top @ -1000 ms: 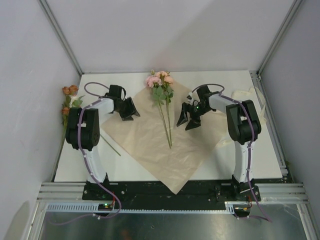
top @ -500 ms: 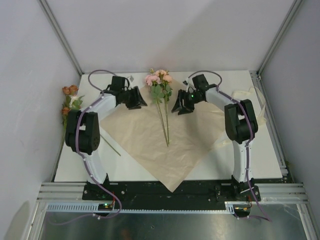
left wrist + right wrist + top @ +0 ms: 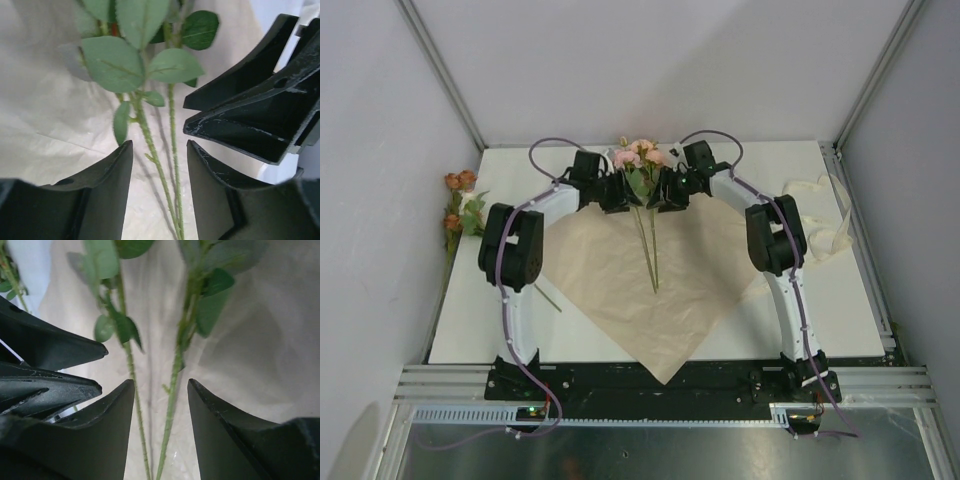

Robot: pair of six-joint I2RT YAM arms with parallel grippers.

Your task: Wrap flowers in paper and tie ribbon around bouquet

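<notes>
A second ago the 2 arms stood well apart over the paper (image 3: 620, 285), one on each side of the stems. Now both have swung in toward the far edge of the tabletop (image 3: 810, 320) and nearly meet at the flowers (image 3: 640, 158). The left pincer (image 3: 615, 193) sits just to the left of the leaves and the right pincer (image 3: 666, 190) just to the right.

From the left wrist, the left pincer (image 3: 159, 150) is spread, with 2 thin green stems running through the gap and touching neither finger; the right pincer (image 3: 250, 115) shows close by, at the right of that view. From the right wrist, the right pincer (image 3: 160, 386) is also spread, with the stems between its fingers, and the left pincer (image 3: 50, 370) is close by, at the left of that view.

The flowers lie much where they were, pink blooms at the far edge and stems pointing toward the near edge along the middle of the paper. The paper is spread flat like a diamond, 1 corner hanging past the near edge.

The ribbon (image 3: 817, 190) lies loose by the right edge. The orange blooms (image 3: 455, 200) rest at the left edge, off the paper.
</notes>
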